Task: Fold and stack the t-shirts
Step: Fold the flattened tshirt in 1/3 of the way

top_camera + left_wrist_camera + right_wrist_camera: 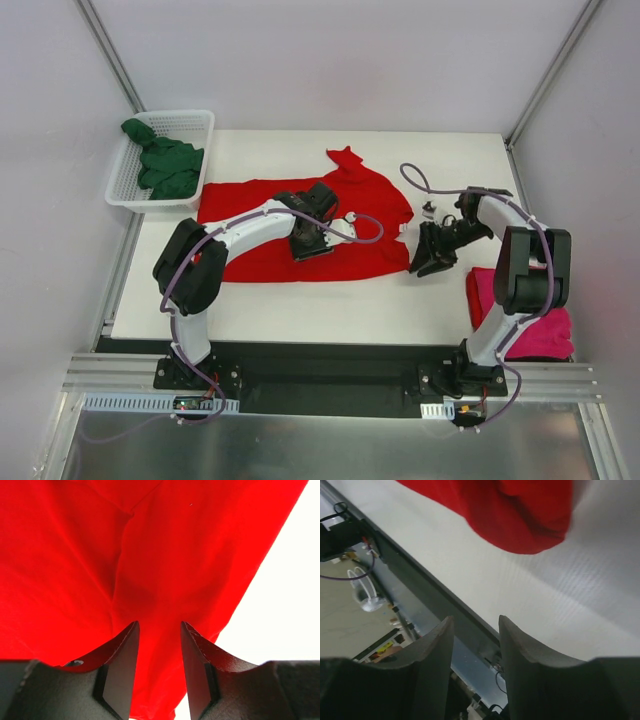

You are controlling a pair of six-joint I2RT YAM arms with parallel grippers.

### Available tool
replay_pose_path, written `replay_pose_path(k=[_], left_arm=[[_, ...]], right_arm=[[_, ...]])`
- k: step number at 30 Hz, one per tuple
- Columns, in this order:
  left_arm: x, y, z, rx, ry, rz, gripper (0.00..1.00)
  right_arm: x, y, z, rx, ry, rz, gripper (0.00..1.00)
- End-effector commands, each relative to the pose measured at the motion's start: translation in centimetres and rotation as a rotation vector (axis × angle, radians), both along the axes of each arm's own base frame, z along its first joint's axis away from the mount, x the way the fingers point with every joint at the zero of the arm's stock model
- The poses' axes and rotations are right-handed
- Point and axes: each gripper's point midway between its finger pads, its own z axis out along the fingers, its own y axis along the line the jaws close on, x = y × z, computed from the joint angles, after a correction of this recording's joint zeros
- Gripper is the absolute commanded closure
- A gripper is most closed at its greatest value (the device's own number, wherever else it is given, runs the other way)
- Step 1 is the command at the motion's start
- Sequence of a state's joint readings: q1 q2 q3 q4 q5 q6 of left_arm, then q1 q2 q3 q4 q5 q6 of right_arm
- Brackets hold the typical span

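My left claw (pixel 159 625) hangs spread apart, the red shirt (pixel 125 555) just under it; my right claw (pixel 476 620) is spread too, holding nothing. Pinching two layers could bunch it.

My left end effector (pixel 308 245) hangs over the red shirt (pixel 250 205), which covers the middle of the counter (pixel 300 300). Bare counter opens at 6 o'clock in a wide strip along the near edge, and a narrower strip runs at 12 along the far edge. At 10 o'clock the basket (pixel 118 190), holding the green shirt (pixel 165 168), blocks the far-left corner. My right end effector (pixel 428 262), jaws apart, has free surface at 6. Red cloth lies at 9 and the pink shirt (pixel 548 335) at 4.
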State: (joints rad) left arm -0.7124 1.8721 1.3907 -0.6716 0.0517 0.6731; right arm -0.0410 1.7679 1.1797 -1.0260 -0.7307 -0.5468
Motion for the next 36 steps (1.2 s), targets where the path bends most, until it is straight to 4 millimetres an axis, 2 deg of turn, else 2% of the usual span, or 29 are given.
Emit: replay_pose_path(k=[1, 6, 9, 15, 23, 25, 30, 36], left_arm=[[0.3, 0.0, 0.7, 0.006, -0.010, -0.016, 0.61], [0.1, -0.2, 0.4, 0.003, 0.003, -0.015, 0.61], [0.3, -0.4, 0.4, -0.001, 0.001, -0.014, 0.61], [-0.1, -0.7, 0.1, 0.000, 0.012, -0.020, 0.61], [-0.8, -0.2, -0.5, 0.020, 0.027, -0.030, 0.61], [-1.1, 0.1, -0.7, 0.029, 0.034, -0.029, 0.61], [-1.4, 0.9, -0.7, 0.048, 0.027, -0.034, 0.60], [-1.7, 1.3, -1.1, 0.067, 0.032, -0.035, 0.60]], right_arm=[[0.2, 2.0, 1.9, 0.144, -0.034, -0.043, 0.56], [0.0, 0.4, 0.1, -0.001, -0.158, -0.004, 0.58], [0.6, -0.9, -1.2, -0.092, -0.228, 0.002, 0.59], [2.7, -1.5, -1.6, -0.144, -0.356, 0.010, 0.60], [4.1, -1.2, -3.3, -0.141, -0.471, 0.085, 0.62], [4.0, -0.1, -3.6, -0.137, -0.488, 0.131, 0.63], [4.6, 0.9, -3.4, -0.128, -0.525, 0.149, 0.64], [5.3, 0.8, -3.9, -0.159, -0.568, 0.178, 0.64]])
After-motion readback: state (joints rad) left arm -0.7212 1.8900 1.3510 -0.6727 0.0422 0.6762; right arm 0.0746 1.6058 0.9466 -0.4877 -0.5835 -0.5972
